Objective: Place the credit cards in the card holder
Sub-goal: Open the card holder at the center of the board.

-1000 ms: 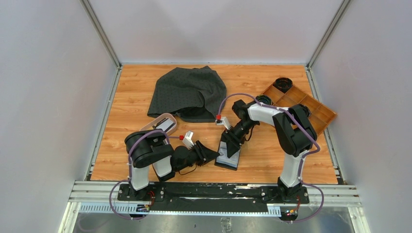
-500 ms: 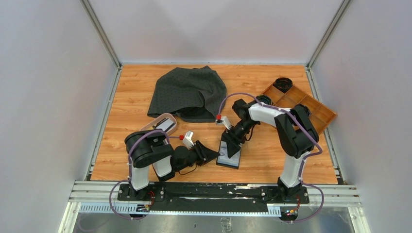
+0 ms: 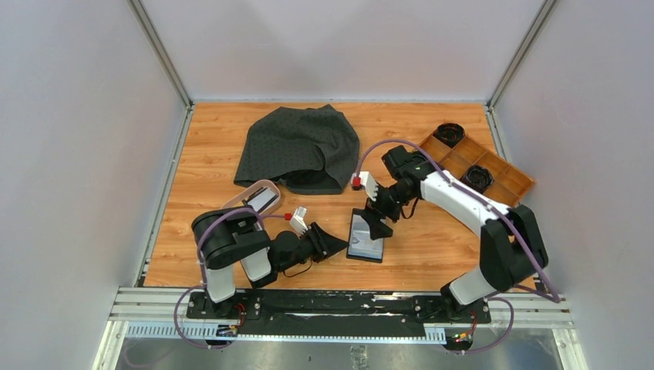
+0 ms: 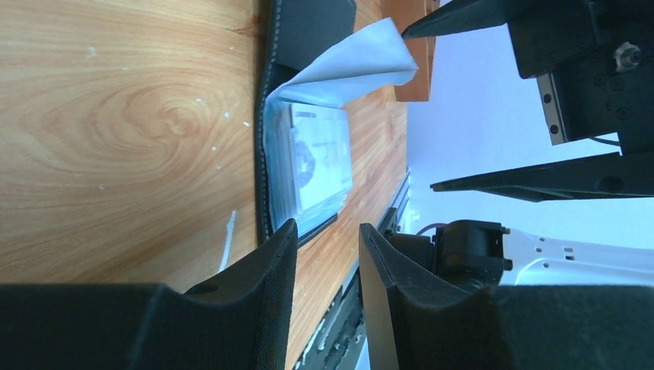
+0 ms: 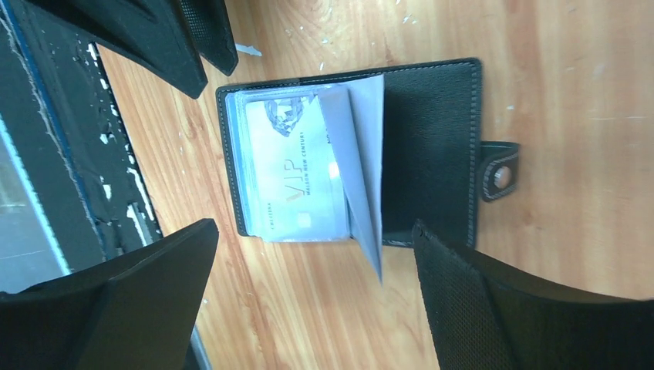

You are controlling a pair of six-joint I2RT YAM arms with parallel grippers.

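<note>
The black card holder (image 3: 365,245) lies open on the table. A grey credit card (image 5: 297,177) marked VIP sits in its clear pocket, and a greyish-blue pocket leaf (image 5: 359,177) stands up beside it. The snap tab (image 5: 501,177) points away from the pockets. My right gripper (image 3: 379,223) hovers just above the holder, jaws wide open and empty (image 5: 316,227). At the holder's left edge my left gripper (image 3: 338,245) lies low, its fingers a narrow gap apart with only wood showing between them (image 4: 328,231). Another card (image 3: 264,199) rests in the pink dish (image 3: 245,194).
A dark crumpled cloth (image 3: 297,150) lies at the back centre. A long wooden compartment tray (image 3: 505,181) with round black items sits at the back right, close to the right arm's elbow. The metal rail (image 3: 339,297) runs along the near edge.
My right gripper has lifted back off the card holder and opened wide, and that arm's elbow swung out to the right. The left gripper has stayed where it was.
</note>
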